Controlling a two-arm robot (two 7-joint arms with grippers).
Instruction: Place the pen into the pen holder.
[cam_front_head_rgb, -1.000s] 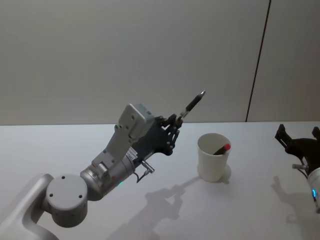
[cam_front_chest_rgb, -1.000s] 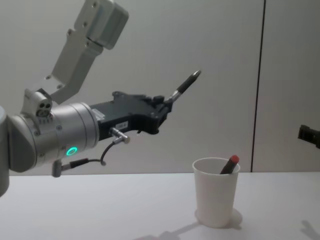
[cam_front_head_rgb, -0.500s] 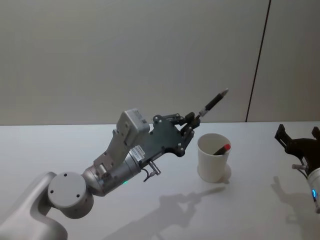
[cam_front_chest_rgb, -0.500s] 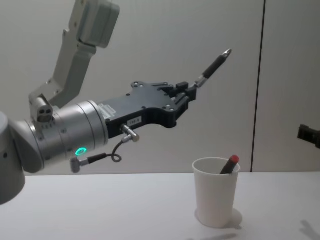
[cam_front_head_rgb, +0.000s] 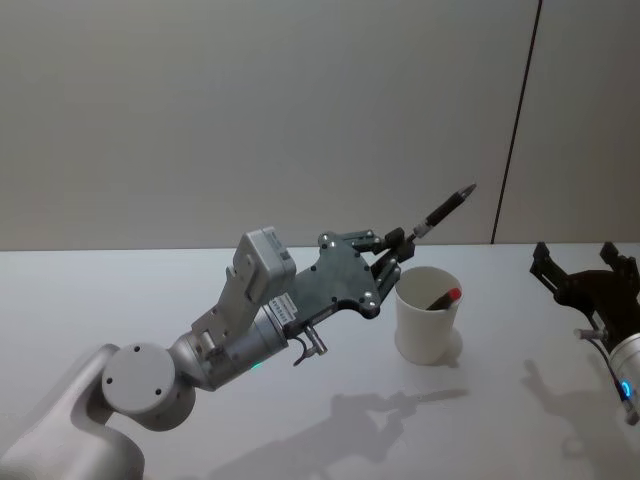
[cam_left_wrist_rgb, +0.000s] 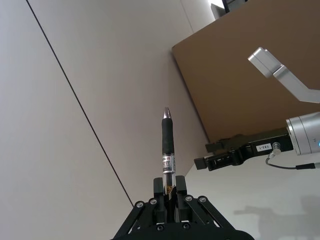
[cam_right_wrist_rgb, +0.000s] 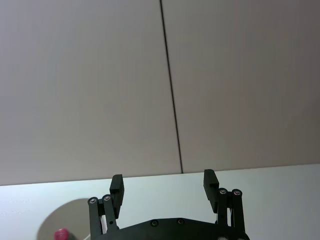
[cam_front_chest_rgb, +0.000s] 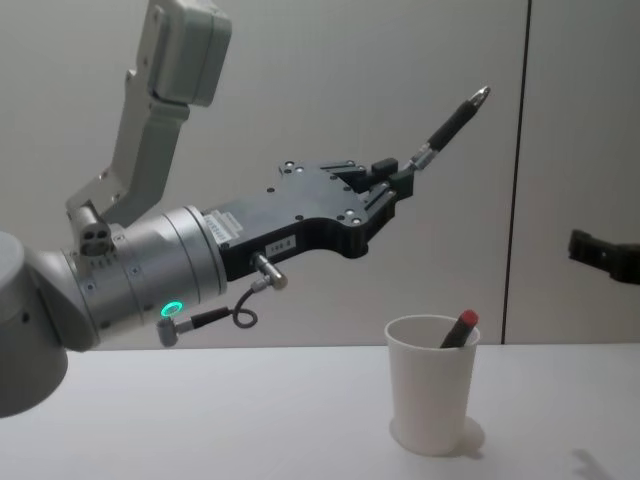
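**Hazards**

1. The left gripper (cam_front_head_rgb: 400, 243) has its fingers closed on 1 end of the pen (cam_front_head_rgb: 445, 208). The pen is in the air, above the pen holder (cam_front_head_rgb: 425, 320), and slants up and away from the robot. Because most of the pen sticks out past the fingers, it could probably pivot or slip while the wrist turns it downward.
2. The pen holder is a light paper cup standing free on the worktop (cam_front_head_rgb: 120, 300). A descent that is off centre could catch the rolled rim and tip the cup or push it along.
3. A release while the pen is steeply slanted could leave it across the rim or drop it outside the cup.

**Surroundings and obstructions**

1. A red-capped pen (cam_front_head_rgb: 447, 297) already leans inside the cup against the right side of the rim, so less of the opening is free.
2. The right gripper (cam_front_head_rgb: 578, 258) hovers well apart to the right of the cup, fingers spread wide and holding nothing. It is not in the likely path of descent.
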